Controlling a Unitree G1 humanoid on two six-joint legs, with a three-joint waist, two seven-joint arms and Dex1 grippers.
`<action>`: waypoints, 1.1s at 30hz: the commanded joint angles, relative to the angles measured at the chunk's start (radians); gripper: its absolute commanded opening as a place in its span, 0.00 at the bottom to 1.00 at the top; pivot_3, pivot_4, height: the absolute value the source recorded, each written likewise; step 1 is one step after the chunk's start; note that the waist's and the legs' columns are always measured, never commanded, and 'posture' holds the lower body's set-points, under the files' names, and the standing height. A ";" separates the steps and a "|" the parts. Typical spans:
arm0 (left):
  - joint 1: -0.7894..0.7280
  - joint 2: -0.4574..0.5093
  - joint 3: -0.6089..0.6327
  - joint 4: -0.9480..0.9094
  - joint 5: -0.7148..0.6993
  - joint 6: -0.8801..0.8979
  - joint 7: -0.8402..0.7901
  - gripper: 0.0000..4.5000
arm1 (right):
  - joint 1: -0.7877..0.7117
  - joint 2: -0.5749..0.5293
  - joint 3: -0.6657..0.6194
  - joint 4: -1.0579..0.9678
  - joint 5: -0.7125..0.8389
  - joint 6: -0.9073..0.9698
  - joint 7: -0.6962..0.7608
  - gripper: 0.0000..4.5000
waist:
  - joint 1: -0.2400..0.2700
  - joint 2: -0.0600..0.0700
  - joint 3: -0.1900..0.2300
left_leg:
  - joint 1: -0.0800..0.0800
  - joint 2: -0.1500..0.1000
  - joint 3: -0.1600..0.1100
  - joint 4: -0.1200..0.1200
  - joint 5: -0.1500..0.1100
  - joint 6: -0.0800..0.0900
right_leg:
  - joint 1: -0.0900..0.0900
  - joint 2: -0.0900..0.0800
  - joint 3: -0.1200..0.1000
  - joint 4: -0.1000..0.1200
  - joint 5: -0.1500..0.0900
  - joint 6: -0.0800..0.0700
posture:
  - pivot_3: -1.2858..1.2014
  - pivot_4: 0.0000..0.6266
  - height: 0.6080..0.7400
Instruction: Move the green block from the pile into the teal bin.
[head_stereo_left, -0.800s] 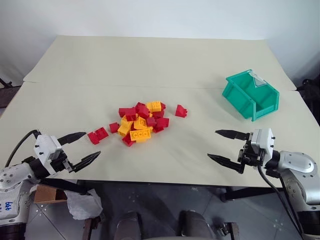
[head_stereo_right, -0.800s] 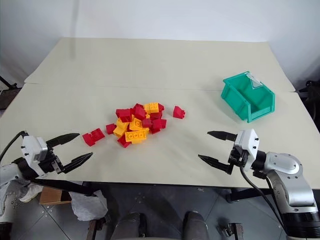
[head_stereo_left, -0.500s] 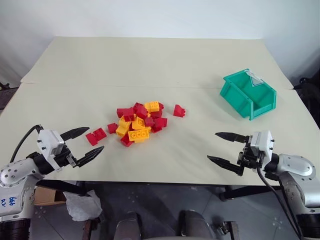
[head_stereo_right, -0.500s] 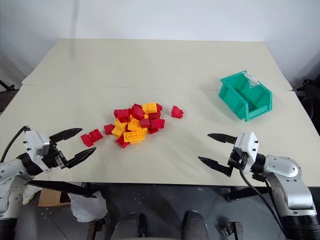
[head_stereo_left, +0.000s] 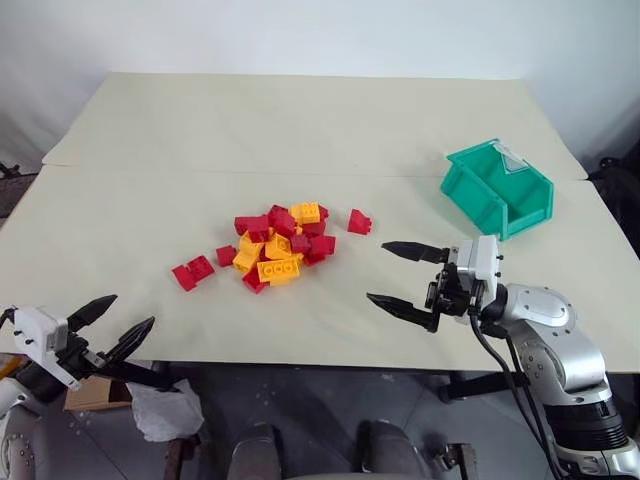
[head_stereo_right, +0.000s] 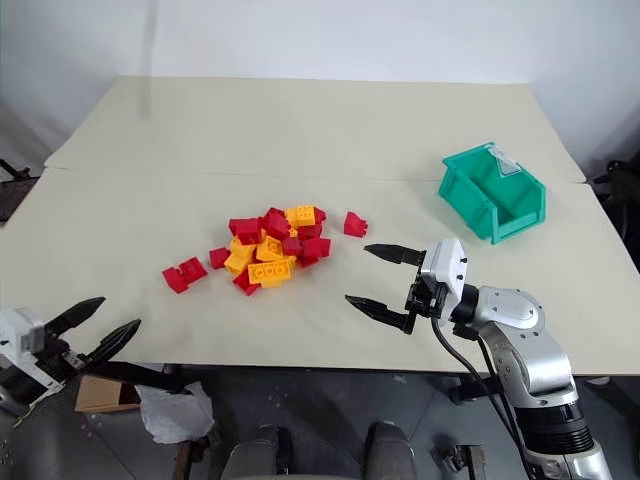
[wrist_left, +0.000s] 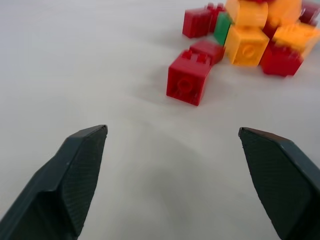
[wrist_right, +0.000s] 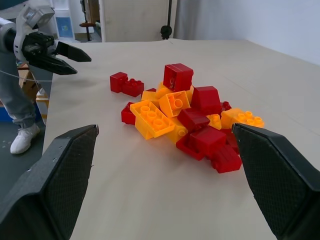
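The pile (head_stereo_left: 280, 245) of red and yellow-orange bricks lies at the table's middle. In the left wrist view a sliver of the green block (wrist_left: 221, 29) shows on the pile's near-left side, wedged between a red brick and a yellow one. The teal bin (head_stereo_left: 497, 188) stands at the right, its cut-away front facing the near edge. My right gripper (head_stereo_left: 378, 272) hovers open just right of the pile, pointing left at it. My left gripper (head_stereo_left: 125, 312) is open and empty, low at the table's near-left edge, well short of the pile.
Two joined red bricks (head_stereo_left: 193, 271) lie apart left of the pile, and one red brick (head_stereo_left: 360, 222) sits to its right. The table (head_stereo_left: 300, 130) stretches bare behind the pile. A person's leg with a white shoe (wrist_right: 20, 140) stands past the table's left side.
My right gripper has swung left, closer to the pile. My left gripper has drawn back and down to the near-left table edge. Both stay open.
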 joint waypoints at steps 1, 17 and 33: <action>0.019 0.034 -0.045 -0.124 -0.042 0.038 -0.079 0.73 | 0.026 -0.027 -0.057 -0.014 0.007 -0.027 0.012 1.00 | 0.003 0.000 0.000 | 0.000 0.000 0.000 0.000 0.000 0.000 | 0.000 0.000 0.000 0.000 0.000 0.000 | 0.52 0.24 1.00; -0.521 -0.064 -0.544 -0.022 0.155 0.080 -0.113 0.01 | 0.148 -0.052 -0.140 -0.105 -0.003 -0.024 -0.058 1.00 | 0.004 0.000 0.000 | 0.000 -0.001 0.000 0.000 0.000 -0.001 | 0.000 0.000 0.000 0.000 0.000 0.000 | 0.52 0.24 1.00; -0.838 -0.152 -0.454 0.429 0.352 -0.003 0.296 0.01 | 0.188 -0.029 -0.114 -0.161 -0.010 -0.025 -0.131 1.00 | 0.015 0.000 0.000 | -0.001 -0.001 0.000 0.001 0.000 0.000 | 0.000 0.000 0.000 -0.001 0.000 0.001 | 0.52 0.24 1.00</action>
